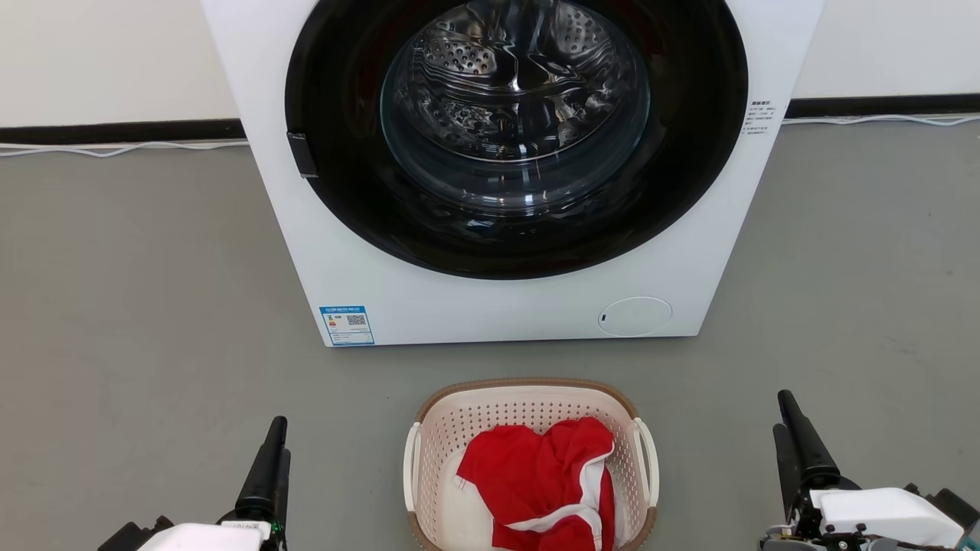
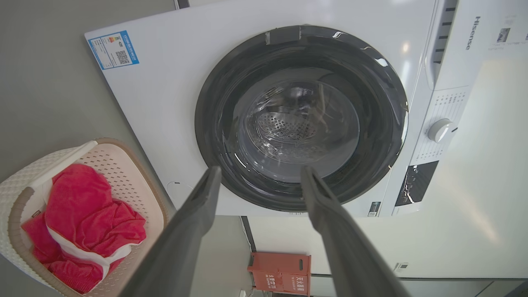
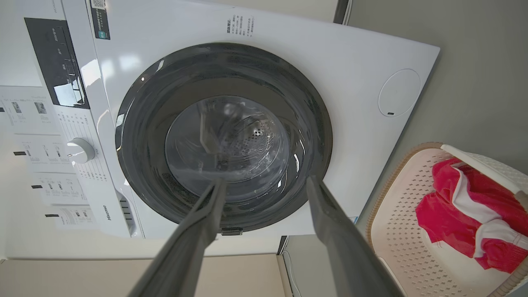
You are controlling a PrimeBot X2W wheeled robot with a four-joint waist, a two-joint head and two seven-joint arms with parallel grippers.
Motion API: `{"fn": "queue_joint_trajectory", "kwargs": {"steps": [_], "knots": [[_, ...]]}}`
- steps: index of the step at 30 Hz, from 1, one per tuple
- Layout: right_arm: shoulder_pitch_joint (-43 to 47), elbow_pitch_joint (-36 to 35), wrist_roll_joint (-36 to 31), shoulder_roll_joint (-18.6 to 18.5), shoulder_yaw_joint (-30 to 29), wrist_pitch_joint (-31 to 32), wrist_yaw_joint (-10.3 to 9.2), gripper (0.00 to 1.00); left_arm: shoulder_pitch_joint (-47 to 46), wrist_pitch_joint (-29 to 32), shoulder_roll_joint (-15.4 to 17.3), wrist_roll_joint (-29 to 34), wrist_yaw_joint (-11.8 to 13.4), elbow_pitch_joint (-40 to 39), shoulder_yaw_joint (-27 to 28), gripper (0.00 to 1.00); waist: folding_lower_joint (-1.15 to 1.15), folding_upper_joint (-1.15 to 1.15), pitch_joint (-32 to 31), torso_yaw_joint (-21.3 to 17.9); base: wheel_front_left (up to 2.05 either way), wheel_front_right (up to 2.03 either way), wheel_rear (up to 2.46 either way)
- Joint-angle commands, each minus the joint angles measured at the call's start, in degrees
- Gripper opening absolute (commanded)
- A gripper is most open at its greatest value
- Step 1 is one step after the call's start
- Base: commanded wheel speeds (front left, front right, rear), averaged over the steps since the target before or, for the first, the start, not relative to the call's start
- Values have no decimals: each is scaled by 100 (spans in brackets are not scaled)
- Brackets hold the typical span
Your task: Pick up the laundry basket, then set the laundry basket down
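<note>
**Grey floor (image 1: 138,306), laundry corner: items on view**

Setting: a plain grey floor runs back to a pale wall (image 1: 115,53) with a black skirting strip (image 1: 115,132). A thin white cable (image 1: 122,149) lies along the foot of the wall.

1. Laundry basket (image 1: 490,413). Cream perforated plastic with a brown woven-look rim and a white loop handle on each side. It stands upright on the floor, just in front of the washer and apart from it. In the head view its near end is cut off by the lower edge.
2. Red garment (image 1: 543,478) with white trim. It lies crumpled inside the basket, below the rim.
3. Washer (image 1: 459,306). White front-loader with a dark round door (image 1: 521,229), shut, and the steel drum visible through the glass. A blue label (image 1: 346,325) sits at one lower corner of the front, and a round white cover (image 1: 635,316) at the other.
4. Left gripper (image 2: 260,173). It sits low on the basket's left, well apart from the basket. Its fingers are spread wide and nothing is held between them. They point toward the washer door.
5. Right gripper (image 3: 266,181). It sits low on the basket's right, well apart from the basket. It is likewise released, with an empty gap between the fingers.
6. Orange-red box (image 2: 280,272). Seen in the left wrist view, it stands against the wall beside the washer.
</note>
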Motion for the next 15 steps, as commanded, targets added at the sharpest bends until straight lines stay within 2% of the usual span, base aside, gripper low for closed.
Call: {"fn": "queue_joint_trajectory", "kwargs": {"steps": [1, 15], "knots": [[-66, -204, -169, -48, 18, -84, 16, 100, -80, -56, 36, 141, -17, -201, 17, 100, -1, 0, -1, 0, 0, 0, 0], [-77, -323, -1670, -61, 42, -319, 21, 100, -49, -294, 47, 1201, -12, -266, -1, 100, -1, 0, 3, 0, 0, 0, 0]]}}
